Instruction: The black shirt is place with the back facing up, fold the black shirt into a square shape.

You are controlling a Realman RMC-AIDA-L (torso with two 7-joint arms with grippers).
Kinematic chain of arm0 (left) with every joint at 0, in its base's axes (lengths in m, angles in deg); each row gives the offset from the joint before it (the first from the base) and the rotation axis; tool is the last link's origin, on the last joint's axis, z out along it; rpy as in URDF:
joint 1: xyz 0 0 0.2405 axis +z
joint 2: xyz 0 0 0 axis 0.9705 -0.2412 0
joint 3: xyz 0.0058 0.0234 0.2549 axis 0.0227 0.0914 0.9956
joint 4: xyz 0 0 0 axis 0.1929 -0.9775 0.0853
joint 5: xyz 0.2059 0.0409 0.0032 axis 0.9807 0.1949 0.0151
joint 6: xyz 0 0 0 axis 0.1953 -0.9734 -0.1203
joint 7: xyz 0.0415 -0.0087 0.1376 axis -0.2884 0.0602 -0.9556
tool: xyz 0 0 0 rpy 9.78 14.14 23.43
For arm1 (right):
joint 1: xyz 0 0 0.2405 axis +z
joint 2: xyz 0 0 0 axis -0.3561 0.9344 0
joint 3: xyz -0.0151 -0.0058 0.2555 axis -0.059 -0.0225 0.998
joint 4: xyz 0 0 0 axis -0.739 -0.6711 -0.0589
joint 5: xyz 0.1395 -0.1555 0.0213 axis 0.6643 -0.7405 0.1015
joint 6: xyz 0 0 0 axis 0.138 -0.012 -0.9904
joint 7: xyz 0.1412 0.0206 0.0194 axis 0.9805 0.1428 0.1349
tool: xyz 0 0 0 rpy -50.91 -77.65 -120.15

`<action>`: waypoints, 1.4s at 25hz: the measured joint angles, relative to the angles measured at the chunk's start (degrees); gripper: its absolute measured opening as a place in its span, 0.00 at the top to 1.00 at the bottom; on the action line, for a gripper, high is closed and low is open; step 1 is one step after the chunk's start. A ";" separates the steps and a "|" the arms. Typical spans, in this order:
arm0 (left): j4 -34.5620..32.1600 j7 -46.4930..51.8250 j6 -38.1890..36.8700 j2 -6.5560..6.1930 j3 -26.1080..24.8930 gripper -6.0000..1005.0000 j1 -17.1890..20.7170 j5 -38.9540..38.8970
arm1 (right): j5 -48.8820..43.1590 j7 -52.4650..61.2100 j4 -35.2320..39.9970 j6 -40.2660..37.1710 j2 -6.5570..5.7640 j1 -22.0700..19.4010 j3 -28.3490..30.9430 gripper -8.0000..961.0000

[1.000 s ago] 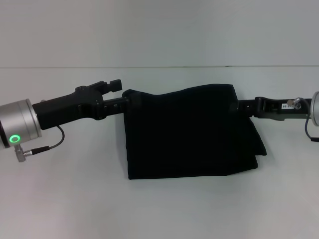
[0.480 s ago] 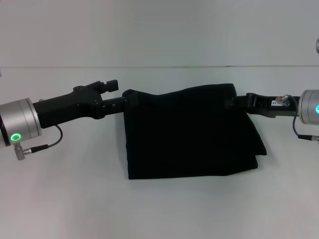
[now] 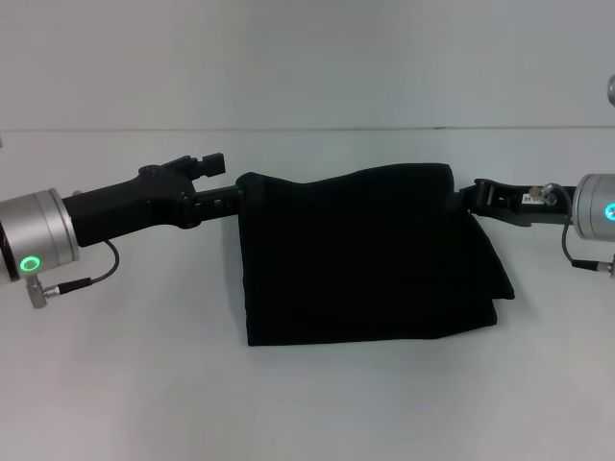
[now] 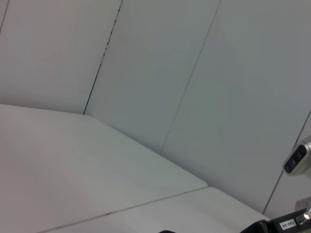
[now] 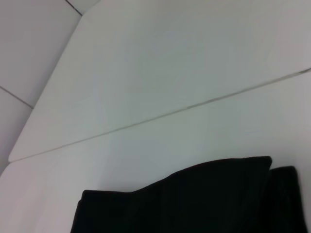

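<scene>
The black shirt (image 3: 365, 254) is lying folded into a rough rectangle on the white table (image 3: 307, 403), about in the middle of the scene, with its far edge wavy and raised at both far corners. Extra layers are sticking out along its right side, so that edge looks uneven. No lettering is showing on the cloth.

The left gripper (image 3: 242, 192) is reaching in from the left at the shirt's far-left corner, and its tips are meeting the cloth there; they are standing apart, not pinching it. The right gripper (image 3: 463, 197) is coming in from the right at the far-right corner, and I cannot tell whether it is clamped on the fabric.

In the right wrist view the shirt's (image 5: 194, 204) far edge is showing dark against the pale table.
</scene>
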 joint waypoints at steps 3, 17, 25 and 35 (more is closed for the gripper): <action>0.03 0.00 0.07 0.00 0.00 0.06 0.07 0.00 | 0.11 -0.63 0.10 0.62 0.03 0.02 0.06 0.92; 0.50 0.36 1.01 0.16 0.00 0.06 0.19 -0.38 | 0.22 -0.83 0.82 0.57 -0.75 0.22 -0.10 0.95; 1.24 4.29 6.93 0.27 0.00 0.06 -0.92 -0.41 | 0.45 -1.36 1.45 0.85 -0.63 -1.40 0.64 0.93; 3.62 18.78 25.35 0.09 7.16 0.06 -4.16 -0.03 | 5.99 -6.05 4.56 -3.41 -2.07 -6.51 1.51 0.51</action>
